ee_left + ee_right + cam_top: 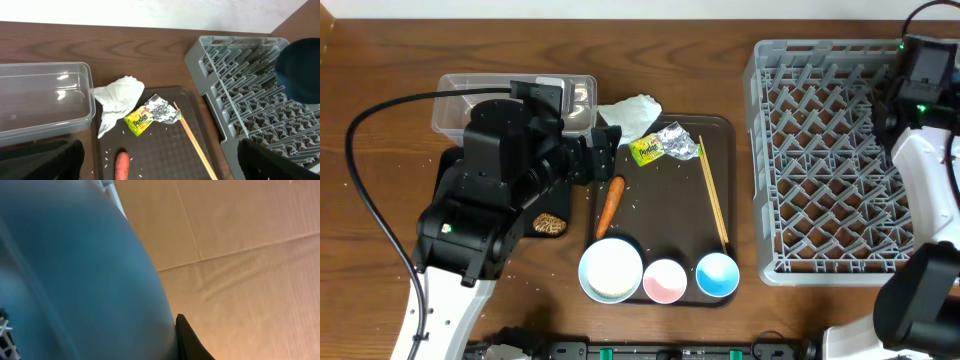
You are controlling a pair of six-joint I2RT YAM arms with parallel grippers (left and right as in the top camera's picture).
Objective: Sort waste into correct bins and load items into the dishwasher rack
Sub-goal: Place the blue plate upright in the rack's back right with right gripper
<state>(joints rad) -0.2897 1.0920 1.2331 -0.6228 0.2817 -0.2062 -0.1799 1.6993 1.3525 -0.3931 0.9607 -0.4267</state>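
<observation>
On the brown tray (665,200): snack wrapper (150,116), lettered "Pandan", long axis diagonal. Left gripper (160,167) spread wide, empty. Right gripper (175,330) clamps blue dish (300,70) over the rack (820,160).

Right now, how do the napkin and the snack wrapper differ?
The napkin is plain white; the wrapper is yellow-green and silver. The napkin is the larger. The napkin overlaps the back left corner of the brown tray, by the clear tub; the wrapper lies wholly on that tray, beside the chopsticks. Both are crumpled, and neither is in a bin.
</observation>
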